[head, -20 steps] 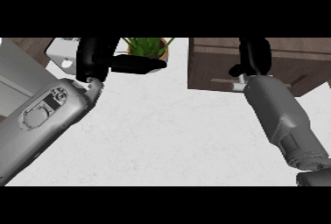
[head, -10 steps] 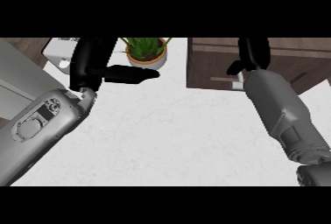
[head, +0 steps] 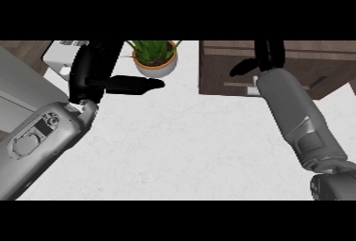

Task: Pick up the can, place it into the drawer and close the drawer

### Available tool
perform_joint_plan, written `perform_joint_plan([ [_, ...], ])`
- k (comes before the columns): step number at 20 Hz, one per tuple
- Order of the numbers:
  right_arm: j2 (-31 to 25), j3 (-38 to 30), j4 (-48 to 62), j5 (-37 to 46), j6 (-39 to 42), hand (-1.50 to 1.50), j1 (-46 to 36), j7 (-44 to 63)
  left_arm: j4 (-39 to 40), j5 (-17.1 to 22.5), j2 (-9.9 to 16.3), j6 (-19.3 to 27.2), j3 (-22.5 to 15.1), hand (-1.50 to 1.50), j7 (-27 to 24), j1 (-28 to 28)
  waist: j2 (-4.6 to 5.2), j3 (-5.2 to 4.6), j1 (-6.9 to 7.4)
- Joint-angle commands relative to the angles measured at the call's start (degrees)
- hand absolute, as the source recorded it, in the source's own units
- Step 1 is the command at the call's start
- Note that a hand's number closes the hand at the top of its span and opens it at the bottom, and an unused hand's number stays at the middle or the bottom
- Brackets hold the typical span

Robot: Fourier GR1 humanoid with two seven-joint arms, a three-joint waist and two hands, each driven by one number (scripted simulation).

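The left hand (head: 104, 70) is hanging over the white counter (head: 188, 141) beside a potted plant (head: 156, 57), its fingers relaxed and open, holding nothing. The right hand (head: 268, 54) is reaching over the brown drawer unit (head: 292, 66); its fingers cannot be made out. The can is hidden from view.

White speckled bench (head: 188, 150) seen filling most of the view. Dark wood cabinet (head: 306, 66) located far right, pale handle on its front. Potted green plant (head: 156, 57) in a white pot placed far centre. White appliance (head: 61, 55) seen far left.
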Motion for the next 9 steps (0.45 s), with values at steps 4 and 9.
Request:
perform_joint_plan([
  [4,5.50,-10.89,-2.34,-14.40,7.36,-1.50,-5.43,-2.86,-0.54,-1.60,-1.26,0.94,-0.41,-1.50,-3.20,4.82,-0.90,-0.21,-0.42],
  [9,3.32,-12.27,-1.51,-16.14,8.91,-1.50,-6.87,-3.37,-4.68,-0.98,2.74,-0.53,2.95,-1.50,0.55,4.27,-1.00,-0.26,-0.11],
])
